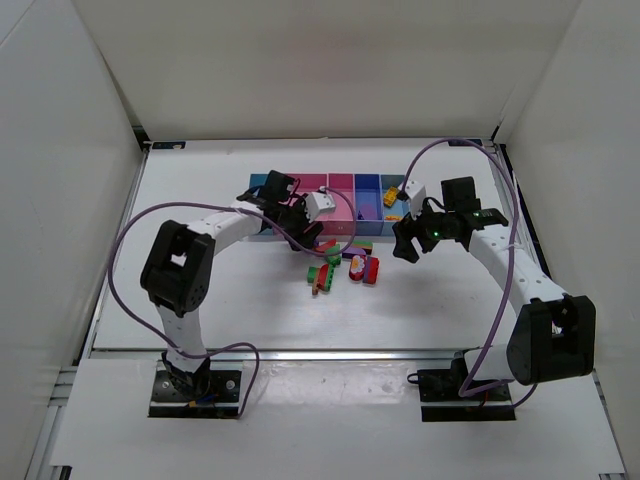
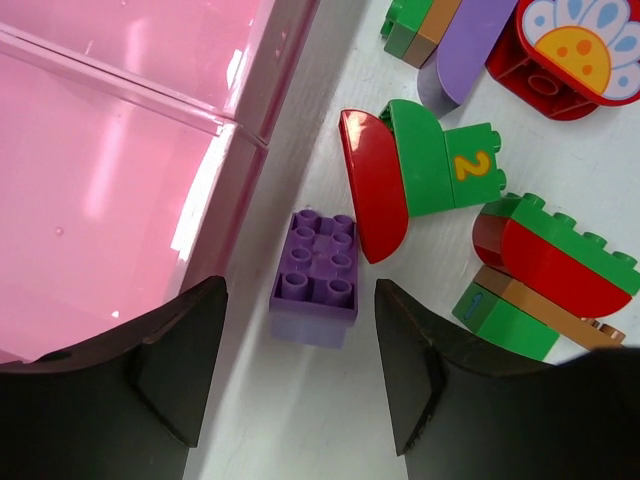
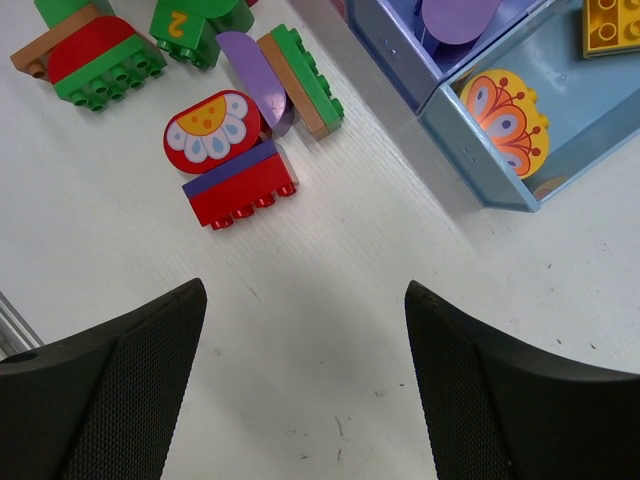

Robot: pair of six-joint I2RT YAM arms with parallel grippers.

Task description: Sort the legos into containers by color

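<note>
The containers (image 1: 342, 184) form a row at the back of the table. A heap of loose legos (image 1: 345, 266) lies in front of them. My left gripper (image 2: 300, 345) is open beside the pink bin (image 2: 120, 160). A purple brick (image 2: 316, 265) lies on the table just ahead of its fingertips, untouched. Red and green pieces (image 2: 420, 170) lie to the right of it. My right gripper (image 3: 305, 330) hangs open over bare table, holding nothing. Ahead of it lie a red flower piece (image 3: 212, 128) and a red brick (image 3: 240, 188).
The darker blue bin (image 3: 400, 50) holds a purple piece (image 3: 455, 18). The light blue end bin (image 3: 470, 165) holds an orange-yellow piece (image 3: 505, 120) and a yellow brick (image 3: 610, 25). White walls close the table on three sides.
</note>
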